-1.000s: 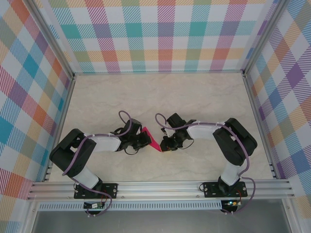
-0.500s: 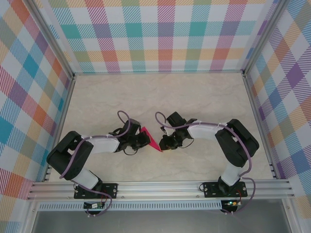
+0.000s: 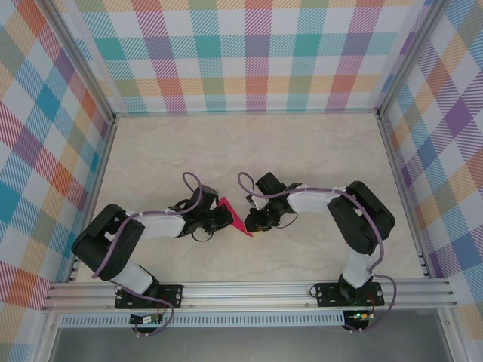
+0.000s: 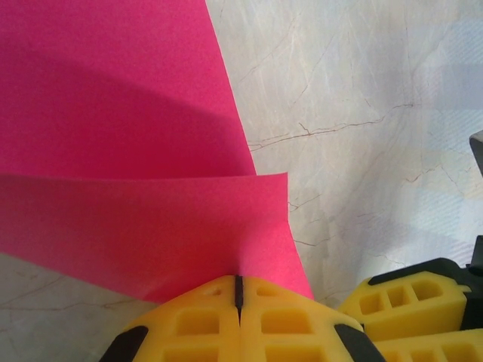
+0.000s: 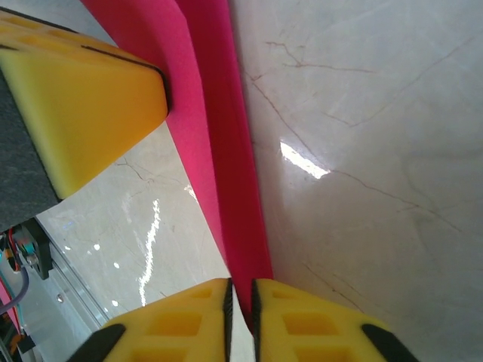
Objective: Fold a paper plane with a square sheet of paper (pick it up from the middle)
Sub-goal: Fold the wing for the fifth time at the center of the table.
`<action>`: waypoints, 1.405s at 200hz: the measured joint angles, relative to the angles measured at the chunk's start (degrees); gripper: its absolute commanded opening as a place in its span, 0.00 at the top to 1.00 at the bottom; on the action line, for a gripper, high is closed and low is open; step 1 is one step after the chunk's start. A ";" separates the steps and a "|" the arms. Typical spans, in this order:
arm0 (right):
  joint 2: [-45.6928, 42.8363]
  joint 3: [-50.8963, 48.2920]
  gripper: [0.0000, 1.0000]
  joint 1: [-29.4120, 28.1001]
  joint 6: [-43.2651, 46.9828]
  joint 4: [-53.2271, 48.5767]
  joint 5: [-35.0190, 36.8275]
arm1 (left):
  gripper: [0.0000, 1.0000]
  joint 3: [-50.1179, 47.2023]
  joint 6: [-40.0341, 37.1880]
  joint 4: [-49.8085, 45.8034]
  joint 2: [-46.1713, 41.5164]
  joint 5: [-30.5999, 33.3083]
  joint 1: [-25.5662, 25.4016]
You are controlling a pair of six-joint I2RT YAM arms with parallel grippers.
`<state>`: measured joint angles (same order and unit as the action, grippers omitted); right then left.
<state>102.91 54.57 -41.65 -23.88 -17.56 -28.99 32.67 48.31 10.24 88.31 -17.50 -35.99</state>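
Marble-look counter [image 3: 317,151], plaid walls: fold in hand, both claws on the paper.
Part-folded square sheet of paper [image 3: 235,216] sits between the arms, near front. Left claw [image 4: 238,285] is pinched together on it; right claw [image 5: 241,292] nips its edge. Probably creasing; next needs edges aligned, then a firm press.

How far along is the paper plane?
Done: the paper is already folded over, two layers showing. In hand: the left gripper and right gripper each pinch an edge of it. Left: no pointed plane shape yet, so more folds likely remain.
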 measured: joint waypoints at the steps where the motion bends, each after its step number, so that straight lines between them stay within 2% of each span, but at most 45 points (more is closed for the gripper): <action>1: 0.02 0.00 0.88 0.00 -0.04 0.00 -0.02 | 0.98 0.00 -0.02 0.00 0.00 -0.02 0.00; 15: 0.20 0.00 0.93 -0.13 0.37 0.02 -0.20 | 0.98 0.00 -0.02 0.00 0.00 0.00 0.00; 64: 0.57 0.15 0.96 -1.16 1.97 -0.17 0.07 | 0.98 0.00 0.00 -0.02 0.00 0.00 0.00; 164: 1.53 0.79 0.89 -1.88 2.36 -0.74 1.51 | 0.98 0.22 0.02 -0.04 1.20 0.07 0.00; 281: -0.11 -0.52 0.88 -1.88 2.56 -2.47 1.99 | 0.98 0.96 0.02 -1.11 1.53 0.22 0.00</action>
<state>102.80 54.04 -43.53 -21.32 -20.03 -27.00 33.63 48.34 9.13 89.84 -17.28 -35.99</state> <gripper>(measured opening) 0.118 0.040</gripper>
